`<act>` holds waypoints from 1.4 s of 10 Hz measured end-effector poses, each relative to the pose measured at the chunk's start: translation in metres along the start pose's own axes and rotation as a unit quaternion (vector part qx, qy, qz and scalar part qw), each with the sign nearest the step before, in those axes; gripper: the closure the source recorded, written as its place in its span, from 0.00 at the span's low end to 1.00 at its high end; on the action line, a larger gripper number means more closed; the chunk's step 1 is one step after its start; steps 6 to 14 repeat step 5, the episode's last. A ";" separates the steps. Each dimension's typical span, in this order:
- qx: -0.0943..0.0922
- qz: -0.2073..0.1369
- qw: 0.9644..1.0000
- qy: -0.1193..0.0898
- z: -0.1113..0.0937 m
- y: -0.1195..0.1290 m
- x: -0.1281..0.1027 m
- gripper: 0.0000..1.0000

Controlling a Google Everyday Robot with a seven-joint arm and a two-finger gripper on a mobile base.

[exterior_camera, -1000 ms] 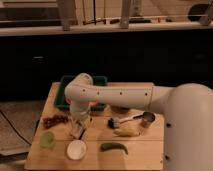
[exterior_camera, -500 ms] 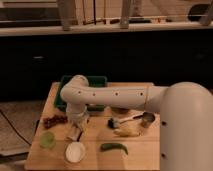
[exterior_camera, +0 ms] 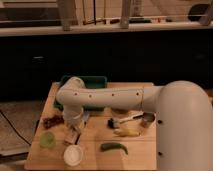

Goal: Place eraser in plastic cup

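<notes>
You're looking at the carry-and-drop step, by my read. The tool (exterior_camera: 73, 134) is hanging low over the front-left part of the wooden surface (exterior_camera: 135, 150), wrist pointing down. Its fingers are clamped.

The small pale-and-dark block right at the tool's tip is the gripper itself. The plastic cup (exterior_camera: 73, 154), white, upright and mouth up, is held at the tool's fingertips, moving along with it.

The gripper's fingers seem to be running diagonally, tilted from upper right down to lower left, lower end reaching down to the cup they hold. That's a rough read; the block is tiny.

Next move, as I judge it: you're needing to carry the cup to its place, set it down, then release.

A green cup (exterior_camera: 48, 139) is sitting left of the tool, a green pepper (exterior_camera: 113, 147) to its right.
</notes>
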 end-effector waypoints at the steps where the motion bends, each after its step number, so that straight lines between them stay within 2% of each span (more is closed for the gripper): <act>1: 0.002 -0.005 1.000 0.003 -0.002 -0.004 0.001 1.00; 5: -0.003 -0.041 0.999 0.011 -0.007 -0.026 -0.007 1.00; 14: -0.003 -0.041 0.999 0.011 -0.007 -0.026 -0.007 1.00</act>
